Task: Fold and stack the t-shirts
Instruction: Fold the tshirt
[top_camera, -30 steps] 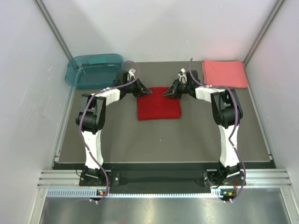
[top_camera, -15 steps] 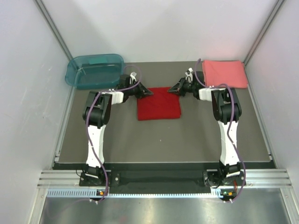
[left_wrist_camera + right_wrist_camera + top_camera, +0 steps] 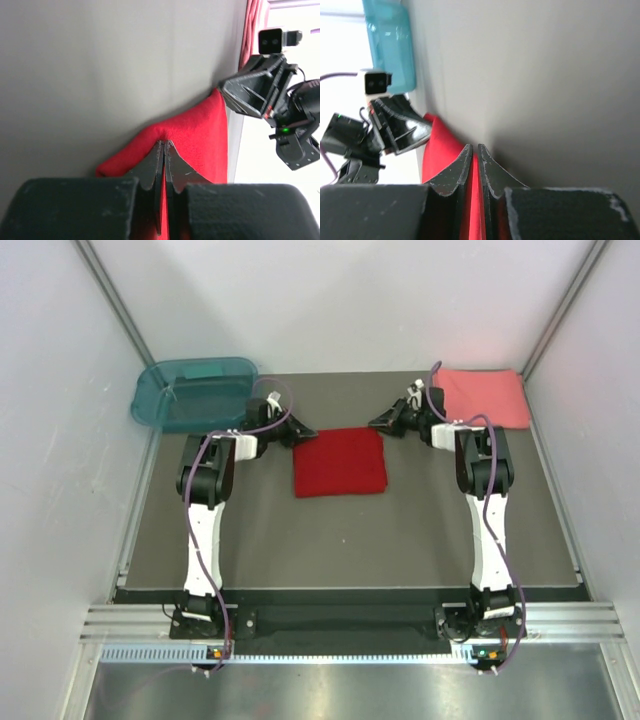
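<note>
Red t-shirt [image 3: 340, 462] sits folded, left gripper [image 3: 164, 144] and right gripper [image 3: 474, 147] pinched shut on its far corners. Tiny tip-pinch could slip, wrecking the fold.

Wrist views: you see the red shirt [image 3: 200, 135] run behind the fingers [image 3: 150, 172] of the left gripper [image 3: 163, 146] and off the lower edge; the upper edge cuts the teal tub [image 3: 390, 45]. Overhead: the right arm [image 3: 445, 432] hides from you one corner of the coral shirt [image 3: 485, 395].

Tub [image 3: 195, 392] far left; t-shirt [image 3: 340, 462] centre; second t-shirt [image 3: 482, 395] far right.
</note>
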Controlling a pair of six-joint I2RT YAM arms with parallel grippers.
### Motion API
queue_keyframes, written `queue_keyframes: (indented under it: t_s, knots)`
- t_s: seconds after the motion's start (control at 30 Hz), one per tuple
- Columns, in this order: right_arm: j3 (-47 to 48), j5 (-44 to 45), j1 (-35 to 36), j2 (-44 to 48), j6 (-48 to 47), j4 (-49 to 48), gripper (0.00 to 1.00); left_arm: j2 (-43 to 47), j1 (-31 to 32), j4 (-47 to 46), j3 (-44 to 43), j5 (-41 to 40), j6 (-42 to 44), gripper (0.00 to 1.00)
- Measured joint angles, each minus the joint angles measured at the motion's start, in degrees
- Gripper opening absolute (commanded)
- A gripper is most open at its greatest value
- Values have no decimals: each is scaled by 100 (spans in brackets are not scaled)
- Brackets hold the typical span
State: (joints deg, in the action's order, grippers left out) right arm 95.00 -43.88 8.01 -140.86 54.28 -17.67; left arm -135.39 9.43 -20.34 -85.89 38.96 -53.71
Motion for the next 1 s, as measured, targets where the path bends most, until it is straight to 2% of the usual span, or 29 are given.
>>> queue_keyframes:
  t_s: [0.23,0.53,0.8,1.0]
  knots:
    - [645,118,-72,-343,-66,407,8,-103,0,24,-184,-4,74,6]
    - [1051,245,-127,-258,-682,1523,9,221,4,800,-319,-136,540,19]
    - [664,208,-33,909,-1274,2468,10,990,188,1276,-385,-59,859,19]
    - [278,-299,407,1694,-1784,2734,10,1469,354,1325,107,50,901,17]
